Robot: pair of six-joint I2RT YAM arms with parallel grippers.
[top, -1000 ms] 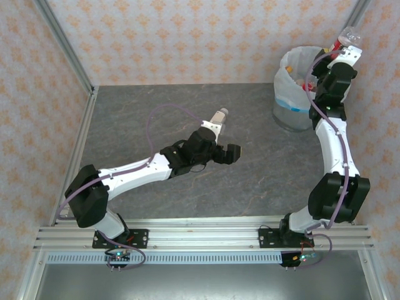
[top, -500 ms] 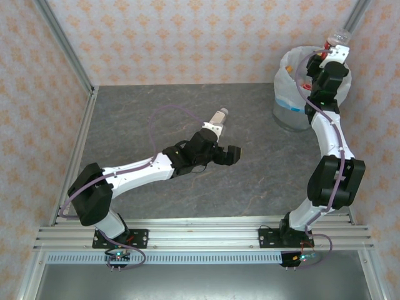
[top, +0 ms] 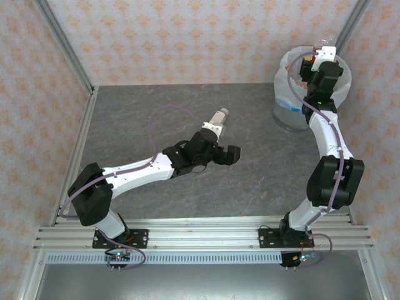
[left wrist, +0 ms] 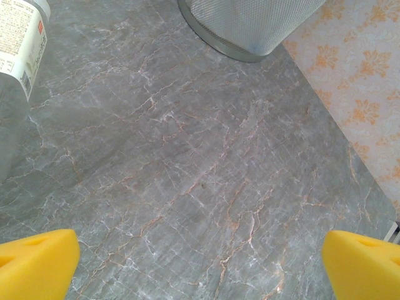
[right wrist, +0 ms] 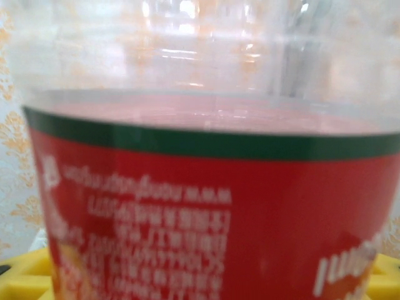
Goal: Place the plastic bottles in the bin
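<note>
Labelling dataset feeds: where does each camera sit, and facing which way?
Top external: above, behind the bases, looking down on table, left arm, right arm, bin.
Left wrist: angled down at table, bin base, white-labelled bottle; yellow left fingers bottom corners.
Right wrist: close up on red-labelled bottle; right fingers bottom corners.
Shared by top and left wrist: the bin.

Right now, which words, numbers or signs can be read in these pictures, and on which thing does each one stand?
No text can be quoted as it reads.
Bottle with red label, right wrist view: several lines of white print, too blurred to read.
Bottle with white label, left wrist view: small dark print and a small red mark, too small to read.
Top view: no readable text.
</note>
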